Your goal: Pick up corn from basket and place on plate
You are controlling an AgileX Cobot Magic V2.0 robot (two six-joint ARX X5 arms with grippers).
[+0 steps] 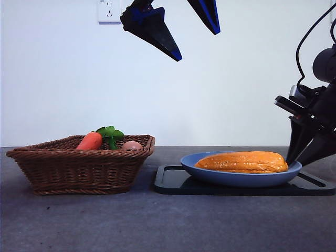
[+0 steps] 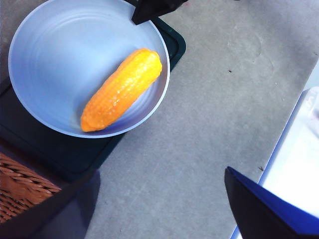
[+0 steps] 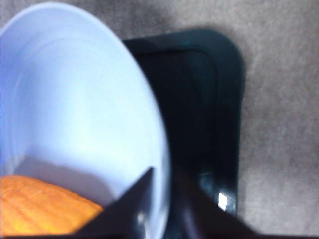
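- Left gripper (image 1: pixel 181 31): high above the worktop (image 1: pixel 157 220), jaws spread wide, nothing between them. In the front view it hangs over the gap between basket (image 1: pixel 79 168) and plate (image 1: pixel 241 177).
- Right gripper (image 1: pixel 307 149): low at the plate's 3 o'clock side in the front view, jaws nearly pressed together. In its own wrist view they appear to straddle the plate's rim, so I take it as pinching the plate, steadying it; the contact itself is blurred.
- Corn (image 1: pixel 242 161): lies flat in the plate, free of both grippers. Placement looks done.
- Plate sits on a black tray (image 1: pixel 173 181), just beside the basket.
- Step in hand, my judgement: clearing away. I would lift the left arm straight up, no sideways drift over the plate. For the right gripper, open first, then back out toward 3 o'clock, so the rim is not dragged and the corn does not roll.
- Basket holds a carrot (image 1: pixel 90 142) with green leaves and an egg (image 1: pixel 131 145); neither to be touched.
- Views: the left wrist view shows the corn's whole length, lying diagonally and near one side of the plate; the front view gives only its profile.
- The right wrist view shows the jaw-to-rim relation and only one end of the corn.
- Only the front view shows the basket's contents and gripper heights.
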